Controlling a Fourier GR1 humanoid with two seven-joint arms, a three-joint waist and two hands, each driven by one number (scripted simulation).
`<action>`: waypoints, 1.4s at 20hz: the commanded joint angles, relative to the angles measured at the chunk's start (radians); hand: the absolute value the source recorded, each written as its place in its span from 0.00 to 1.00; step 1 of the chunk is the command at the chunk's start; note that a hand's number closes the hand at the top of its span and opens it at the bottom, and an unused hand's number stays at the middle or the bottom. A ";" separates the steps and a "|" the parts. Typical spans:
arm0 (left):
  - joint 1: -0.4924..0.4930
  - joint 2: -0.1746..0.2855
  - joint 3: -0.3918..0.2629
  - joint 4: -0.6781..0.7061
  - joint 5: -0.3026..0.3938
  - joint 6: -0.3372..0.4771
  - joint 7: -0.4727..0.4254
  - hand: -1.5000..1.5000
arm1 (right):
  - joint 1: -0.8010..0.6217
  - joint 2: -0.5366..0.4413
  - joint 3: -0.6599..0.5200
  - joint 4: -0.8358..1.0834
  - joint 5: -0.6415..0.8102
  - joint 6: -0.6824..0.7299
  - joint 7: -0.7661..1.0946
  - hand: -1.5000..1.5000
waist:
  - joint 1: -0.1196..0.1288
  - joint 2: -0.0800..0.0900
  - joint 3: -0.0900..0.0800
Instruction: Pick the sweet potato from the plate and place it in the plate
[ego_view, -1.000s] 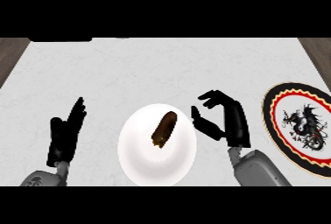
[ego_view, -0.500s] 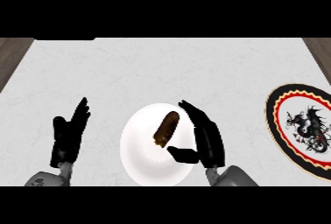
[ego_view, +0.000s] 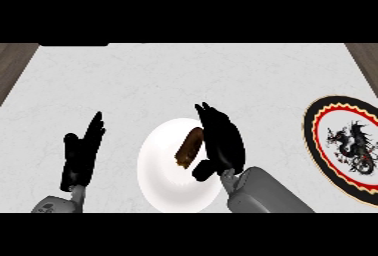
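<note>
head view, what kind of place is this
Probably a kitchen counter: a pale, stone-like countertop carries a white plate with a sweet potato on it, and a dragon-patterned plate sits at the right edge.

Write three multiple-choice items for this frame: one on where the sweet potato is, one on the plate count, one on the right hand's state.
1. The sweet potato lies: A on the white plate; B on a cutting board; C in a bowl.
2. Plates on the counter: A one; B two; C three.
3. The right hand is: A open beside the sweet potato; B curled round it, lifting it; C off at the left edge.
Key: 1 A, it lies on the white plate's middle. 2 B, the white plate plus a dragon-patterned plate at the right. 3 A, its fingers run straight along the sweet potato's right side.
</note>
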 joint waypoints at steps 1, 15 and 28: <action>0.010 0.022 0.025 0.007 0.025 -0.044 0.000 0.50 | -0.088 0.064 -0.021 0.045 -0.076 0.226 0.143 0.00 | 0.013 0.006 0.001; 0.013 -0.027 0.067 -0.021 -0.064 -0.056 0.017 0.50 | -0.125 0.129 -0.114 0.168 -0.142 0.356 0.182 0.00 | 0.006 0.006 0.002; 0.012 -0.102 0.113 -0.022 -0.131 -0.102 0.043 0.50 | -0.094 0.129 -0.089 0.252 -0.147 0.316 0.104 0.00 | 0.005 0.006 0.002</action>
